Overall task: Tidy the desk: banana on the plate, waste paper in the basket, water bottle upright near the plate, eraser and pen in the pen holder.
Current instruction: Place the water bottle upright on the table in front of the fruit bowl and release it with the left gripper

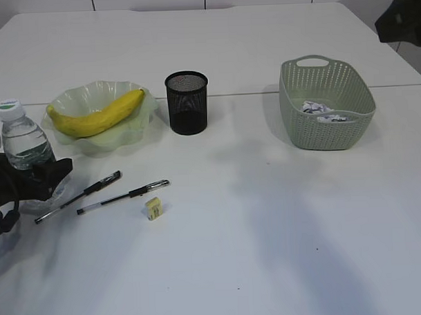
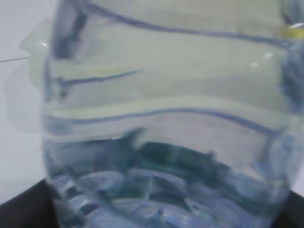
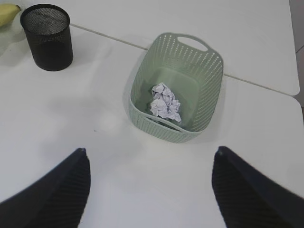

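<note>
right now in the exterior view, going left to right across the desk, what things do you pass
left gripper around the water bottle → plate with the banana → eraser → pen holder → basket with waste paper. The two pens overlap several of these, so they are left out.

- Open desk (image 1: 282, 238) was seen across the front and right.
- The two pens (image 1: 101, 192) and eraser (image 1: 153, 208) were crowded at front left by the water bottle (image 1: 23, 140).
- The pen holder (image 1: 187, 101) stood just beside the plate (image 1: 130, 129); the basket (image 1: 326, 101) stood well apart.
</note>
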`<move>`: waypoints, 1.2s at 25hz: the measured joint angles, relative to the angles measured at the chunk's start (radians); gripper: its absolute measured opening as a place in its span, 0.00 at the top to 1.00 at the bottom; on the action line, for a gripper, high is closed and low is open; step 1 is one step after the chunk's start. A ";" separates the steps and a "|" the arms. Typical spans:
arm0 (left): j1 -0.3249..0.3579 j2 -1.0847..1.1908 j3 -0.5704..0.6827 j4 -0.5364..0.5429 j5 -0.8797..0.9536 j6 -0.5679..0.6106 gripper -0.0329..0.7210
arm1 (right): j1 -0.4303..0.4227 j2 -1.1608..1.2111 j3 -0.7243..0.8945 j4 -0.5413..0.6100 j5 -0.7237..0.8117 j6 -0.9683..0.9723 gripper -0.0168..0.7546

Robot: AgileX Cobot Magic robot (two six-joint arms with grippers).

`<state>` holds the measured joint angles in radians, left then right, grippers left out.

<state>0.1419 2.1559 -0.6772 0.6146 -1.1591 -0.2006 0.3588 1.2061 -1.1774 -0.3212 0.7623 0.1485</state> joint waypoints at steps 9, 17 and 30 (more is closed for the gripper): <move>0.000 -0.100 0.005 0.032 0.006 0.000 0.13 | 0.000 0.000 0.000 0.000 0.000 0.000 0.21; 0.000 -0.201 0.006 0.034 0.008 0.000 0.13 | 0.000 0.000 0.000 0.000 -0.013 0.000 0.21; 0.000 -0.392 0.009 0.129 0.024 -0.135 0.13 | 0.000 0.000 0.000 -0.002 -0.025 0.000 0.21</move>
<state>0.1419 1.7639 -0.6678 0.7441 -1.1354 -0.3354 0.3588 1.2061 -1.1774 -0.3227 0.7371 0.1485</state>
